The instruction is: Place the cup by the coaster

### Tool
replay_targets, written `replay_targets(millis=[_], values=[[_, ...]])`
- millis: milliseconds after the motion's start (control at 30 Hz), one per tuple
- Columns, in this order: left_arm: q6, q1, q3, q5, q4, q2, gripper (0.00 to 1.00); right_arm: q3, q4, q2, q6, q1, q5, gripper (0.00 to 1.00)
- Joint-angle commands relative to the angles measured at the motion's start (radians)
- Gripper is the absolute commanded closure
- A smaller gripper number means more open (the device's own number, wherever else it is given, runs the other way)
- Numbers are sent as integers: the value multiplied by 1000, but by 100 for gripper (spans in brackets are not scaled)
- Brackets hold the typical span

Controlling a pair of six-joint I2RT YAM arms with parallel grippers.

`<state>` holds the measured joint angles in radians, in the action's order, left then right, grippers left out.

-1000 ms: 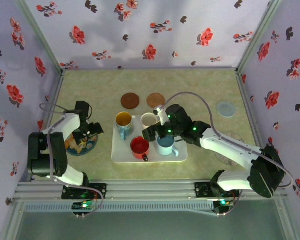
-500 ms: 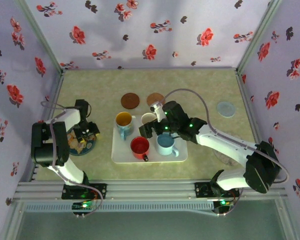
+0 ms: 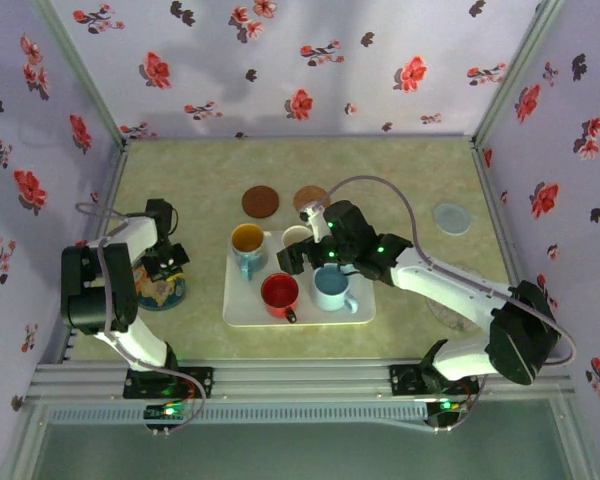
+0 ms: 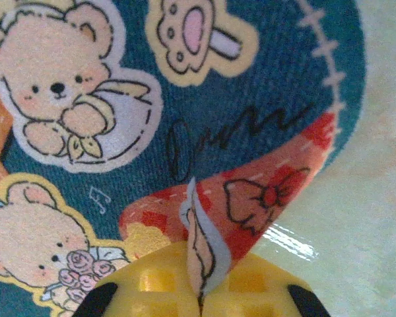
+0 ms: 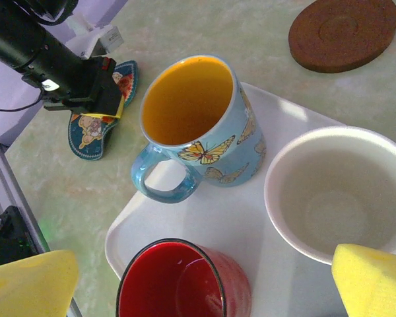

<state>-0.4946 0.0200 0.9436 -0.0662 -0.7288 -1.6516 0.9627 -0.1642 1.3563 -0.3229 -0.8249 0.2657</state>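
1. From above, we see the left gripper (image 3: pixel 166 268) down on the bear coaster (image 3: pixel 165 291) at the table's left side, apart from the tray (image 3: pixel 242 318). Four cups stand on the tray: the butterfly cup (image 3: pixel 247 240), the white cup (image 3: pixel 298 238), the red cup (image 3: pixel 279 292) and the blue cup (image 3: pixel 331 287). The right gripper (image 3: pixel 305 260) hangs over the tray among them, just beside the white cup. A dark coaster (image 3: pixel 261 201) and a lighter coaster (image 3: pixel 311 199) lie just beyond the tray, and a pale disc (image 3: pixel 452 218) sits far right.
2. At the left wrist, we see the yellow pads (image 4: pixel 158 285) pressed together, clenched on a turned-up edge of the bear coaster (image 4: pixel 251 99) — its red patterned patch shows at the fold.
3. At the right wrist, we see the pads (image 5: pixel 26 284) spread wide and grasping nothing, one at each lower corner. Between them the butterfly cup (image 5: pixel 204 132) stands upright on the tray (image 5: pixel 204 218), with the white cup (image 5: pixel 336 198) to its right and the red cup (image 5: pixel 178 284) nearest the camera — all three are empty. Off the tray to the left, the left gripper (image 5: pixel 109 99) meets the bear coaster (image 5: pixel 96 129).
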Motion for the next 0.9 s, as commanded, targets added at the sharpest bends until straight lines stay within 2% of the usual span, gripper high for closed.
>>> replay_targets(millis=[0, 367, 867], values=[[-1, -12, 21, 108, 111, 23, 100, 25, -8, 14, -12, -8, -18, 0], [60, -12, 156, 150, 82, 16, 100, 63, -21, 46, 8, -7, -63, 0], [90, -22, 432, 223, 54, -213, 100, 117, -55, 74, 53, -1, -152, 0]])
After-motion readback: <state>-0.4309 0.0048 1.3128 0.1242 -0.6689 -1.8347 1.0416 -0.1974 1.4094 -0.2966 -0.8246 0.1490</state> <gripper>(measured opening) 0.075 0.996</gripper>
